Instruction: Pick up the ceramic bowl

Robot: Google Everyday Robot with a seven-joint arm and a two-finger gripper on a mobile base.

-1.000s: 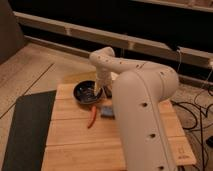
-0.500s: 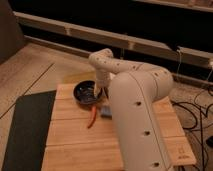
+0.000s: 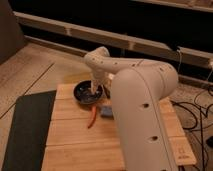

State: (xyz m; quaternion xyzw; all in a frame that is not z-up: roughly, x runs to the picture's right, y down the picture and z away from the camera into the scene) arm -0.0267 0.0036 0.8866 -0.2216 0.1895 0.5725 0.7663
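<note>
**Pincer down at the ceramic bowl**

Camera view: I have only this one camera. My pincer [image 3: 95, 89] sits at the far end of the white arm [image 3: 142, 107], which sweeps over the table [image 3: 75, 145] and drops at the far side. The pincer is low over the ceramic bowl [image 3: 82, 95], inside its rim on the right-hand part as I see it. It is part open, not gripping the rim; I cannot tell whether it touches the bowl.

The bowl is dark and glossy with pale glints inside, and it rests on the light wooden table directly beneath the pincer, stretching out to its left in the picture. Nearer the camera than the pincer, and a little to its right, lies a small blue pad [image 3: 106, 111], flat on the wood and partly against the bulk of the arm. Just left of the pad lies a thin orange-red stick [image 3: 93, 119], running toward me and away from the bowl. A dark mat [image 3: 27, 130] lies well to the left of the pincer, along the table's edge. Black cables [image 3: 197, 117] trail on the floor far to its right.
</note>
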